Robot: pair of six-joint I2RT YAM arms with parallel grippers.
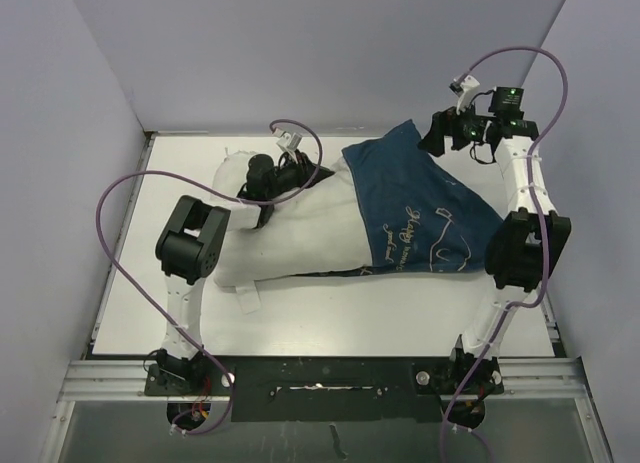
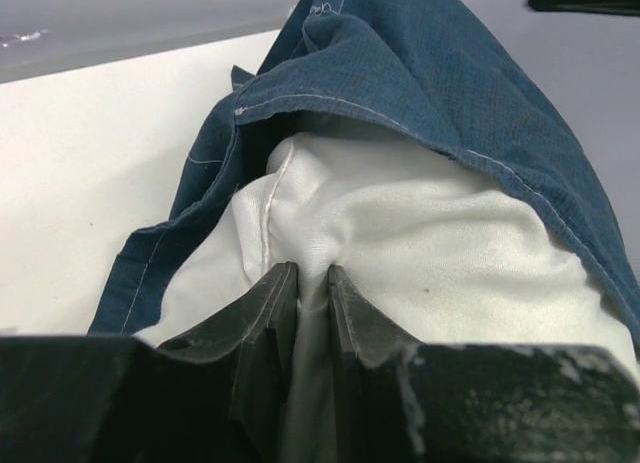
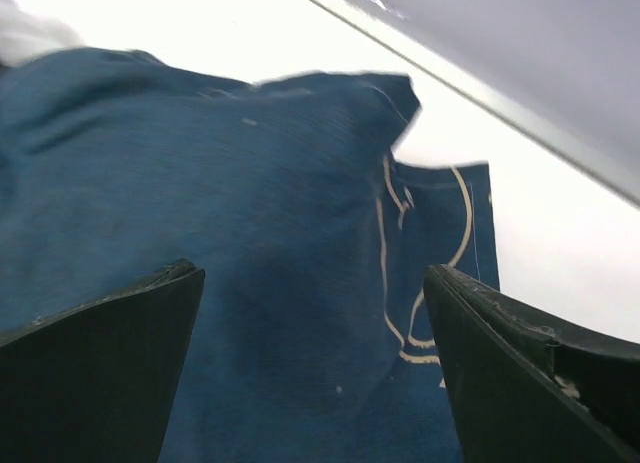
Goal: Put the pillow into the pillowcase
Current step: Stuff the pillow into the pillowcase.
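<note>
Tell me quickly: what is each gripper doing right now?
Left gripper: closed on the soft white stuffed pillow.
Right gripper: open, empty, over the navy-blue fabric pillowcase.

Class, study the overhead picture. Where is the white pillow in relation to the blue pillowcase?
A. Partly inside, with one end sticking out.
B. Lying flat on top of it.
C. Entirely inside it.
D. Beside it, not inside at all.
A: the pillowcase covers one end of the pillow, while the other end lies bare on the table.
</note>
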